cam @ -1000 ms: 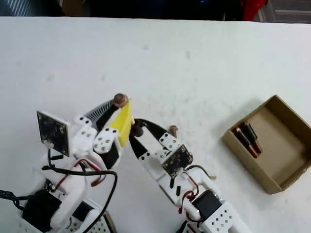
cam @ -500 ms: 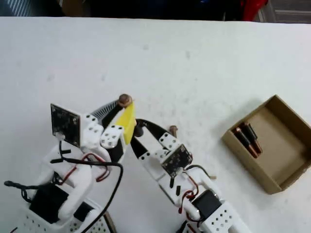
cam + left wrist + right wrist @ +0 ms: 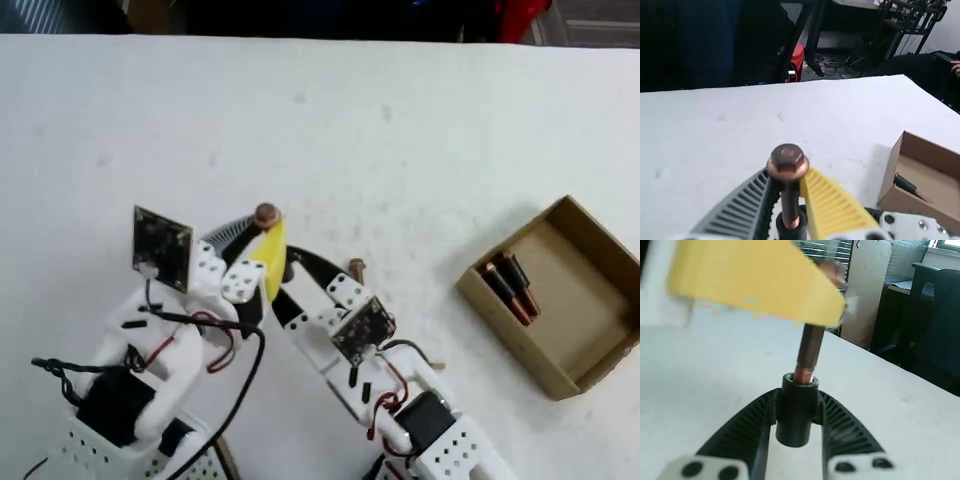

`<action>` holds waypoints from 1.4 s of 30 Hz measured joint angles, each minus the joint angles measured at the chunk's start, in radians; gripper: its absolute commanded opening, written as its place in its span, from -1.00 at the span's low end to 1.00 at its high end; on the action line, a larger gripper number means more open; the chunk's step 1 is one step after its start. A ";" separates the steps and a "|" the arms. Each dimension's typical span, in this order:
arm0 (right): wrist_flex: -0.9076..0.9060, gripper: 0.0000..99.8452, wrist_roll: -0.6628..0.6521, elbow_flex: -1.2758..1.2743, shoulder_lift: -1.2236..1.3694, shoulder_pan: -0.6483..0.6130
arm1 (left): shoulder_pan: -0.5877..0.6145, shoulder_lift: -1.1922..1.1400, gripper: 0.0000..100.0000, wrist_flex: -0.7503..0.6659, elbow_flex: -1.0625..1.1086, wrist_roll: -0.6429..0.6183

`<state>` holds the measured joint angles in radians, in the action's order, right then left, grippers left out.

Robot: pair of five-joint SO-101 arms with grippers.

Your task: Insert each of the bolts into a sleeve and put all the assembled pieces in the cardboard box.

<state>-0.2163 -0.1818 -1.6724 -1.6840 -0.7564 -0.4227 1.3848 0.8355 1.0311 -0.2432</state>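
Note:
A copper bolt (image 3: 265,215) with a hex head (image 3: 787,162) is held upright, and my left gripper (image 3: 262,226) is shut on its shaft between the grey finger (image 3: 740,215) and the yellow finger (image 3: 832,210). The bolt's lower end (image 3: 806,360) sits in the mouth of a black sleeve (image 3: 796,410). My right gripper (image 3: 283,268) is shut on that sleeve with its black fingers (image 3: 742,432), close below and to the right of the left gripper. The cardboard box (image 3: 590,345) stands at the right with dark assembled pieces (image 3: 508,286) in its near-left corner.
Another small copper bolt (image 3: 355,267) lies on the white table just right of the right gripper. The box (image 3: 927,150) also appears in the left wrist view. The table's far edge runs along the back, with dark room clutter behind it.
The left arm has shifted to the right and slightly nearer, carrying the bolt over to the sleeve. The right arm has stayed still.

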 measured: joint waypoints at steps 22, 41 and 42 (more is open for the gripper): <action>-0.002 -0.97 0.000 0.000 0.000 -0.003 | -0.003 0.017 -0.78 0.140 0.035 0.000; 0.000 -0.97 0.000 0.000 -0.002 0.032 | 0.012 0.011 -0.22 0.124 0.038 0.003; 0.000 -0.97 0.000 0.000 0.000 0.028 | 0.009 0.031 -0.22 0.106 0.038 0.006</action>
<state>-0.2163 -0.1818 -1.6724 -1.6840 -0.7288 -0.4135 1.4154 0.9413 1.0694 -0.2371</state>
